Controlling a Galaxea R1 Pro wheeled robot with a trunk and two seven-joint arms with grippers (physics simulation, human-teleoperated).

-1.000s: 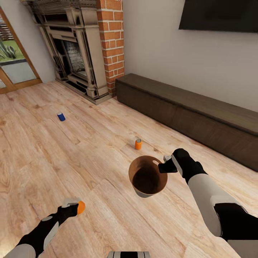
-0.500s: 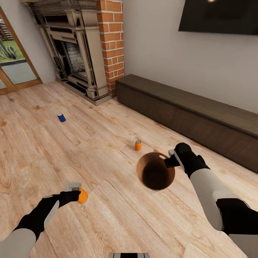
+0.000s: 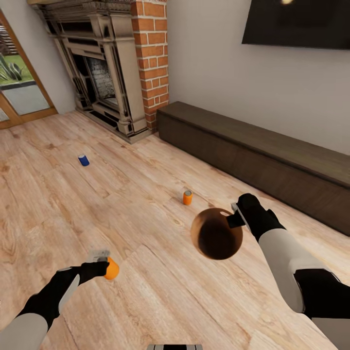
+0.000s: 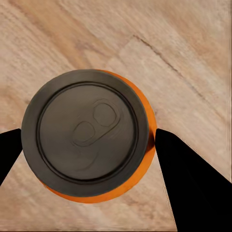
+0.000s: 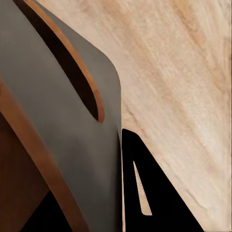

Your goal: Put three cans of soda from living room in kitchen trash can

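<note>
**Both arms loaded over the living-room floor**

The left gripper [image 3: 103, 265] is clamped on a small orange soda can [image 3: 112, 268], held low above the light wood floor [image 3: 146, 291]. The right gripper [image 3: 235, 217] pinches the rim of the round grey, copper-lined bin [image 3: 216, 234], lifted and tilted. A second orange can [image 3: 187, 197] stands just beyond the bin; the blue can [image 3: 83, 160] sits well apart, nearer the pale stone fireplace [image 3: 99, 73].

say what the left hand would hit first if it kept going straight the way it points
The left hand already grips an orange can, and its wrist view looks past the can onto the wood floor. Going straight on, the can's base would probably meet bare floor first; how far off is unclear.
</note>
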